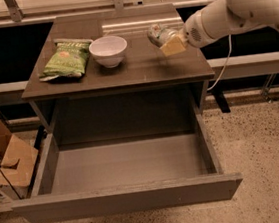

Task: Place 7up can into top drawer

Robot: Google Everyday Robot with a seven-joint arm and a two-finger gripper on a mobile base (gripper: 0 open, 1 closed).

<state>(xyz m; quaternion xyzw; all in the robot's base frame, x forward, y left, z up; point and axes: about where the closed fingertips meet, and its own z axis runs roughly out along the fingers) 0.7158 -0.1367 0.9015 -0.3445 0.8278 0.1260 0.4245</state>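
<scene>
Currently looking at the gripper (pixel 166 40) clamped around the 7up can (pixel 155 31) over the table (pixel 140 72), near the bowl (pixel 108 50), with the top drawer (pixel 129 198) open below.

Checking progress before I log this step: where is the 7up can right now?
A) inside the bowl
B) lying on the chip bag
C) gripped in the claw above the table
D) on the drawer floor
C: the can is gripped in the claw above the table, at its right side; no can lies in the open drawer.
</scene>
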